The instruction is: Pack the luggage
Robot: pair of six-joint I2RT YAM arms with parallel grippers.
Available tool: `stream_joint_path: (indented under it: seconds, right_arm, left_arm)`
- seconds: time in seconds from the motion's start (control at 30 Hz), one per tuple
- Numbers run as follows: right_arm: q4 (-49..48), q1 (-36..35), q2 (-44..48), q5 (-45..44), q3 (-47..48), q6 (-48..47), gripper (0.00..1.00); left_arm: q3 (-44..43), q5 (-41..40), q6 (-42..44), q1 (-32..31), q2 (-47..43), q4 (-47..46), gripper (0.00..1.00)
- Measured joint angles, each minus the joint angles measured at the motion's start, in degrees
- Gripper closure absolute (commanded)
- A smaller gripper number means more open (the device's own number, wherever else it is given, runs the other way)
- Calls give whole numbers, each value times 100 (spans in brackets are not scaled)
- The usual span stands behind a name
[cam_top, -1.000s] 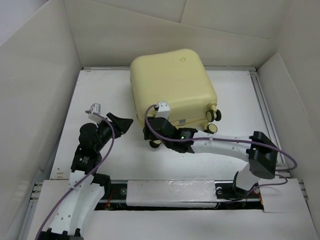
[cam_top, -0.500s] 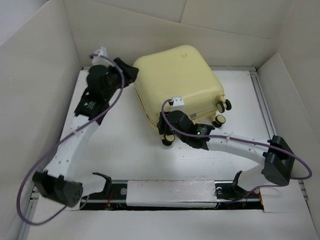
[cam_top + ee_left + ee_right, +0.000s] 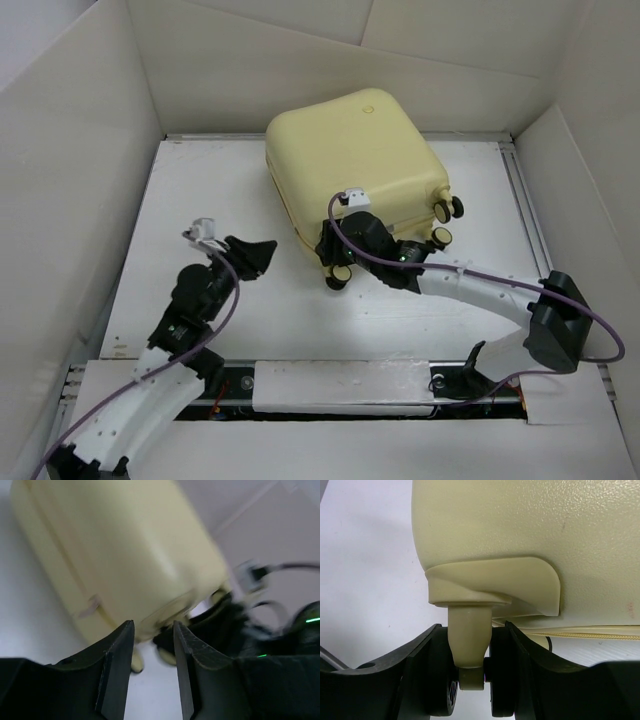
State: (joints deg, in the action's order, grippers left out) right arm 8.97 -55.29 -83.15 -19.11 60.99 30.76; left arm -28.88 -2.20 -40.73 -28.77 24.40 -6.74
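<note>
Where the right jaws clamp: on a caster (image 3: 470,650) at the near-left corner of the luggage (image 3: 350,160). The cream stem and its black wheels sit between the two fingers (image 3: 420,670), which touch the wheels on both sides.
Right gripper (image 3: 338,262): grasping that caster, low over the table (image 3: 230,200), tucked against the luggage's near edge.
Right arm: reaches from the near-right base leftward across the table, with a purple cable (image 3: 590,330) looped along it.
Left jaws: parted by a narrow gap, with nothing between them.
Left gripper (image 3: 153,625): released, over the left-middle of the table and apart from the luggage. It points toward the luggage's left side, with the right gripper beyond.
Left arm: folded, rising from the near-left base.
Luggage: closed, lying on its broad side at the far middle of the table. It is turned a little, so the wheeled edge faces near and right.
Emblem (image 3: 368,104): small and round, on the upper shell near its far edge.
Other casters (image 3: 452,210): two at the luggage's right near corner, touched by neither gripper.
Seam tab (image 3: 90,605): a small pale tab on the side seam, possibly a zip pull, since the left wrist view is blurred.
Walls (image 3: 90,180): pale panels stand around the table on the left, far and right sides.
</note>
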Motion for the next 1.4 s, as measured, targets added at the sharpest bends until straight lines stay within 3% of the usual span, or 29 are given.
stream_joint_path:
  seconds: [0.1,0.2,0.37,0.47,0.57,1.0,1.4]
  right_arm:
    - [17,133,33,188,4,-44,95]
    - [114,302,72,415,22,-133,95]
    - [354,651,83,879,155,-280,97]
    - [450,787,83,968,197,-387,97]
    - [461,807,83,979,199,-448,97]
    - [468,752,103,1062,208,-553,98]
    - [409,824,146,1137,210,-629,98]
  left_arm:
    - [874,153,-74,2,538,-57,68]
    - [1084,-31,0,-321,1060,46,65]
    - [879,-1355,195,-2267,1587,-507,60]
    - [457,-2487,234,-3648,2551,-717,58]
    - [-111,-3298,190,-4280,3633,-697,58]
    - [-925,-5016,520,-4022,5475,-1078,64]
    - [-1152,-5219,1622,-4000,6301,-2448,67]
